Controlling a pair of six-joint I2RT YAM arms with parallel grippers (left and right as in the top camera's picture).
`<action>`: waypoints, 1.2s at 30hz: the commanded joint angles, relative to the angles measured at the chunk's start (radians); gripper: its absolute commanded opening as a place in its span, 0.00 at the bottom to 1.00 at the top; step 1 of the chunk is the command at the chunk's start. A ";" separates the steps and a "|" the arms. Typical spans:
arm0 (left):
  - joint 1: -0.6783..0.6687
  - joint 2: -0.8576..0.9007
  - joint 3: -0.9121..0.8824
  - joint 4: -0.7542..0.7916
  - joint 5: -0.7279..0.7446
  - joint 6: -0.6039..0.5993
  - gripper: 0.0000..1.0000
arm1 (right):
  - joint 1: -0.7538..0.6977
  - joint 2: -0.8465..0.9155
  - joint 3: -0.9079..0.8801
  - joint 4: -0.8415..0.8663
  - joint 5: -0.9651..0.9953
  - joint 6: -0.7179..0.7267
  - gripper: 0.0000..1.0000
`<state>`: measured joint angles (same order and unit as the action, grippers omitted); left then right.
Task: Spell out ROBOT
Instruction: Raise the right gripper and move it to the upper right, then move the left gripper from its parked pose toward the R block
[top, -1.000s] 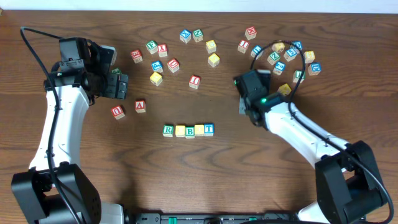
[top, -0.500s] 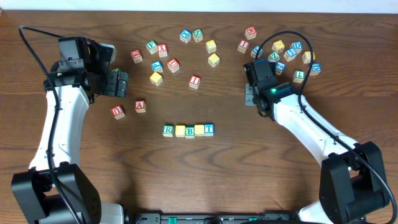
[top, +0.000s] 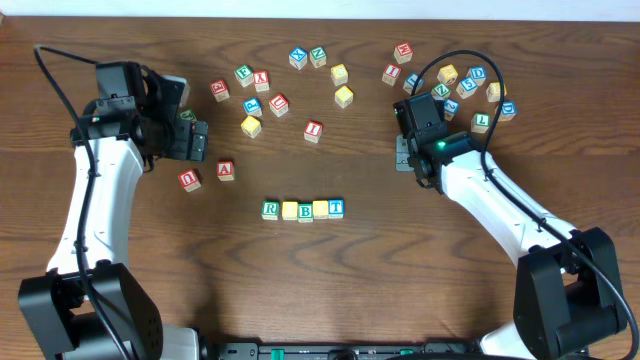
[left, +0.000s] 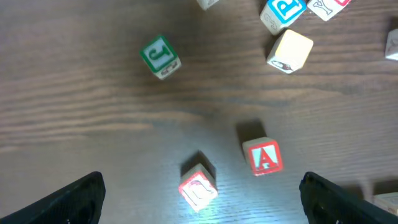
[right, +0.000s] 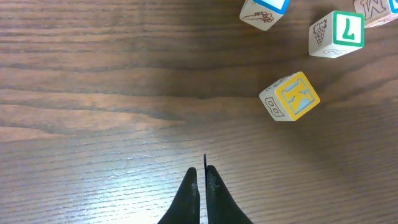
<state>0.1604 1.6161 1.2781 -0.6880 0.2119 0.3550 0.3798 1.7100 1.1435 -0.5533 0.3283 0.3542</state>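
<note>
The ROBOT row lies at the table's front middle: green R (top: 270, 209), a yellow cube (top: 290, 210), green B (top: 305, 211), a second yellow cube (top: 321, 208) and blue T (top: 336, 207), all touching side by side. My left gripper (top: 191, 140) hovers open at the left, far from the row. In its wrist view the left gripper (left: 200, 183) has wide-set fingers (left: 71, 199) and a red U cube (left: 199, 186) lies on the wood beneath them. My right gripper (top: 403, 156) is shut and empty right of the row, and its fingers (right: 202, 180) point at bare wood.
Red A cube (top: 226, 170) and red U cube (top: 190, 180) lie left of the row. Several loose cubes are scattered along the back, with a cluster (top: 470, 85) behind my right gripper. A yellow K cube (right: 289, 96) and a green L cube (right: 339, 32) lie ahead of the right fingers.
The right arm swung back and to the right, away from the row, then stopped. The left arm and the row have not moved.
</note>
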 joint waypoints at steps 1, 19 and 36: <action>-0.002 0.011 -0.002 -0.010 0.013 -0.108 0.98 | -0.007 -0.023 0.018 0.001 0.001 -0.012 0.01; -0.053 0.050 -0.209 0.001 0.076 -0.263 0.92 | -0.007 -0.023 0.018 0.026 -0.029 -0.011 0.01; -0.175 0.050 -0.218 -0.015 0.002 -0.263 0.54 | -0.007 -0.023 0.018 0.014 -0.028 -0.011 0.01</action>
<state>-0.0135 1.6630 1.0641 -0.6899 0.2504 0.0967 0.3798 1.7100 1.1439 -0.5362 0.3019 0.3542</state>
